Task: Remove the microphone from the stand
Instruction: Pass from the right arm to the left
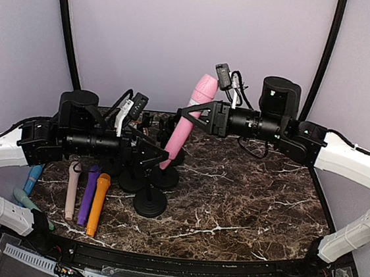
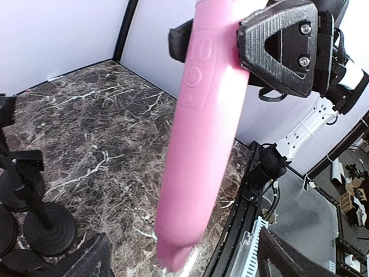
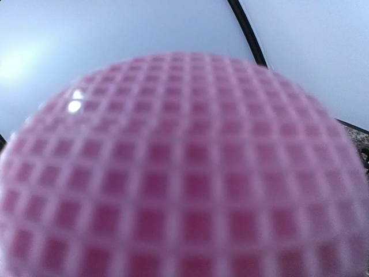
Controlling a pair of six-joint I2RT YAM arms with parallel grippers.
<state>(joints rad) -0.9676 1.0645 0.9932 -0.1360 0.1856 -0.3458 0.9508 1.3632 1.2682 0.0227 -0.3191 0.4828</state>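
Our right jaws grip the pink microphone [image 1: 183, 128] just below its head, tilted above the desk [image 1: 251, 198]; our left jaws gape open.

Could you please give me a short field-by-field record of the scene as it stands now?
pink microphone: tilted; its lower end shows no clip in the left wrist view
right gripper: shut on pink microphone just below its head
left gripper: open, above the black stands
black stands: several, upright on the marble table
spare microphones: orange, purple and beige, lying side by side at the left
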